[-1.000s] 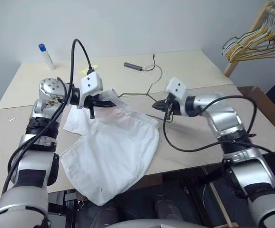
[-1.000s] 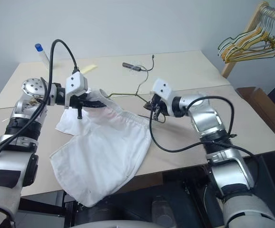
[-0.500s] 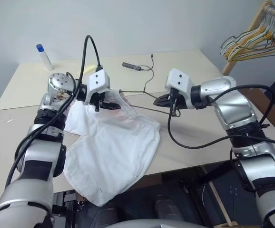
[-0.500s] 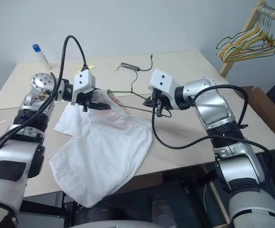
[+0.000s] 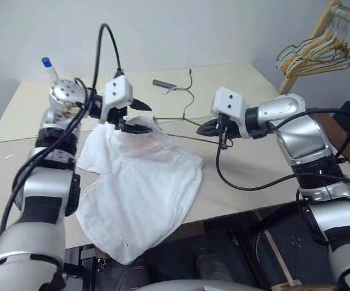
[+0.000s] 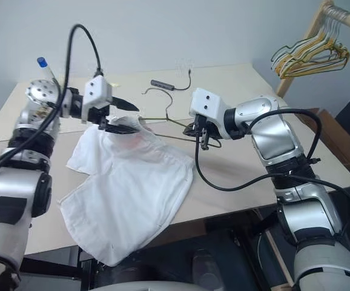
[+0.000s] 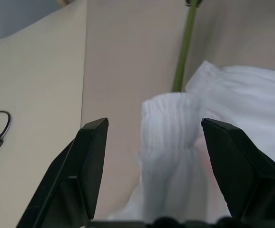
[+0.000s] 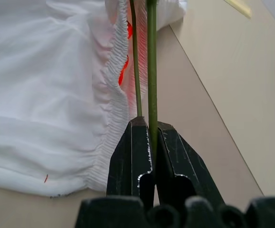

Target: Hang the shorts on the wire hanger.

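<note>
While right hand [image 8: 149, 142] pinches wire hanger [image 8: 151, 71] — left hand [image 7: 152, 137] spread, shorts [image 5: 145, 182] below

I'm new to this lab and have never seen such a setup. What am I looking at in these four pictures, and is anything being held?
This is a two-armed humanoid robot. The two wide pictures come from cameras in its head, looking down over its arms. The two close-ups come from cameras on its wrists, looking along each gripper.

On the table lie white shorts, hanging partly over the front edge. A thin wire hanger reaches into their waistband. The right gripper has its jaws shut on the hanger's wire. The left gripper has its jaws wide open around the bunched waistband, gripping nothing. At the back are a small bottle and a cabled adapter; more hangers hang on a rack beside the table.
</note>
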